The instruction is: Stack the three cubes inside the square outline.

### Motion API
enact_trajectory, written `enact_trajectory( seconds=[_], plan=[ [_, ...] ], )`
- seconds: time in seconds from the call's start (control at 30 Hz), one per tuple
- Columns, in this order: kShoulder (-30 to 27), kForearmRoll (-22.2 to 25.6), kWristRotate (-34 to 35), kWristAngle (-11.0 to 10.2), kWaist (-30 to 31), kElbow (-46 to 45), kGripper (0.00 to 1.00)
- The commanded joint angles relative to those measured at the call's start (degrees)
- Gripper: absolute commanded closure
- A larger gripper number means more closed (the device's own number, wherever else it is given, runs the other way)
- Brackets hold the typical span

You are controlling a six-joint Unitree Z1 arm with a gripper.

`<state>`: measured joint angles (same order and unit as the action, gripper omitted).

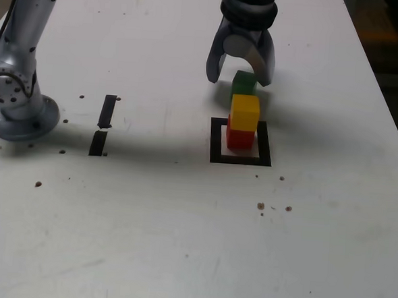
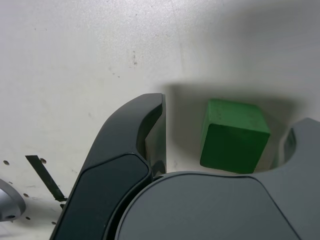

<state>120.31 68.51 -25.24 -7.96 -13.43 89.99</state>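
Exterior view, upper centre: the gripper (image 1: 239,76) hangs spread around the green cube (image 1: 244,82), which lies on the table (image 1: 180,242) behind the square (image 1: 216,142). Inside the square, the yellow cube (image 1: 244,112) sits atop the red cube (image 1: 239,138). No writing is legible.

Two cubes (image 1: 243,123) are stacked inside the square outline (image 1: 216,142), right of centre in the exterior view. The third cube (image 1: 243,83) is set just behind the outline, between the gripper (image 1: 238,76) jaws. Two tape strips (image 1: 103,125) are placed at centre left.
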Motion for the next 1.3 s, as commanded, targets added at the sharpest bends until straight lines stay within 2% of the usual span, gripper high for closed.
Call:
enact_trajectory(
  seconds=[0.0, 0.2, 0.4, 0.63, 0.77, 0.87, 0.93, 1.07, 1.17, 1.27],
  plan=[
    [0.57, -0.88, 0.02, -0.40, 0.32, 0.06, 0.34],
    [1.23, -3.05, 0.02, -0.64, 0.34, -0.36, 0.52],
    [0.93, -3.15, 0.02, -0.12, 0.41, -0.41, 0.69],
    [-0.52, -0.82, 1.00, 0.30, 0.43, -0.01, 0.78],
    [-3.58, 4.17, 3.16, -0.66, 0.84, 3.18, 0.81],
    [-6.43, 11.73, 5.42, -1.53, 1.40, 8.27, 0.81],
    [-8.35, 18.09, 7.61, -1.37, 2.12, 12.61, 0.81],
    [-10.82, 24.23, 12.32, 1.25, 4.84, 16.71, 0.81],
    [-11.89, 25.07, 16.42, 3.35, 8.23, 16.76, 0.81],
    [-11.99, 25.14, 20.82, 4.46, 11.98, 16.14, 0.81]
  ],
)
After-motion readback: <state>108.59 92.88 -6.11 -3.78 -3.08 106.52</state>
